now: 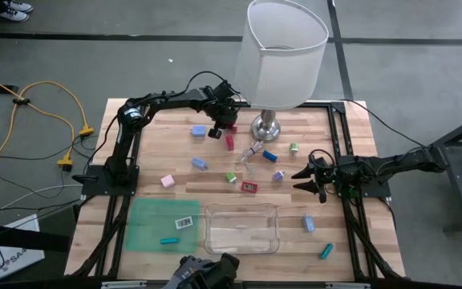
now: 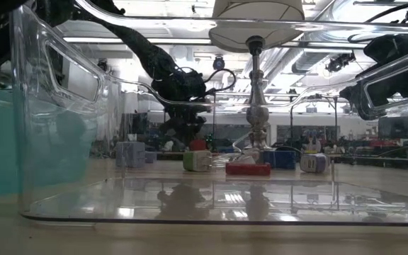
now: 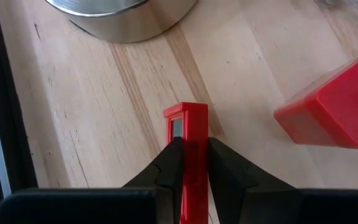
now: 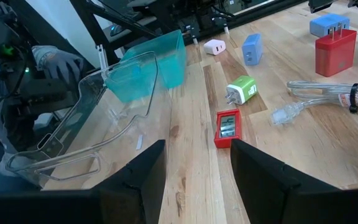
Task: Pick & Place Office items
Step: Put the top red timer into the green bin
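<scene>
My left gripper (image 1: 231,126) (image 3: 190,146) is at the table's far side beside the lamp's silver base (image 1: 266,127) and is shut on a slim red piece with a small window (image 3: 188,119). A red blocky charger (image 3: 334,112) (image 1: 229,143) lies close by on the wood. My right gripper (image 1: 297,178) (image 4: 197,152) is open over the table's right middle and touches nothing. Ahead of it lie a flat red piece (image 4: 228,127) and a green-and-white charger (image 4: 242,90). More small blue, pink, purple and teal pieces are scattered over the table. My left gripper pinches the slim red piece between its two fingers (image 3: 225,165), one on each flat side (image 3: 195,144). The fingers point down from above. The windowed end (image 3: 178,127) sticks out past the fingertips toward the wood; whether it touches the table I cannot tell.
The big white-shaded lamp (image 1: 283,48) stands at the far middle, with a coiled clear cable (image 1: 251,152) near its base. A clear plastic tray (image 1: 241,229) and a green bin (image 1: 147,229) sit at the near edge. The bin holds a white piece (image 1: 184,223) and a teal one (image 1: 169,239).
</scene>
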Motion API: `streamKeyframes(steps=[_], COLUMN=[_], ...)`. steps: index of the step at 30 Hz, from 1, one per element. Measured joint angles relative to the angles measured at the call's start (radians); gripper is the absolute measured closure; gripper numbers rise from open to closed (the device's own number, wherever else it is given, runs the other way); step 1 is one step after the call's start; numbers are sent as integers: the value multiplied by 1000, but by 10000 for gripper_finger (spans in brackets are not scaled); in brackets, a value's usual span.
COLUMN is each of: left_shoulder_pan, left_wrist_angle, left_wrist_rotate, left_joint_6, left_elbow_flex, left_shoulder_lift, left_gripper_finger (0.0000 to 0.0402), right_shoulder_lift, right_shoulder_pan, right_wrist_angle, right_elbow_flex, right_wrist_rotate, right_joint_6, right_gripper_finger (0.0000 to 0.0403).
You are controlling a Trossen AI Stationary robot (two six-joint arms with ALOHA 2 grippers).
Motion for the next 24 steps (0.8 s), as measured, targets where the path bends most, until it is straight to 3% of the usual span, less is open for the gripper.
streamKeyframes(steps=[24], left_shoulder_pan=[-21], left_wrist_angle=[-21], left_wrist_rotate=[-41], left_joint_6=[-6], left_elbow_flex=[0], left_shoulder_lift=[-45], left_gripper_finger=[352], right_shoulder_lift=[0], right_shoulder_pan=[0], right_wrist_angle=[0], right_elbow_flex=[0], right_wrist_rotate=[0], right_joint_6=[0], right_gripper_finger=[237])
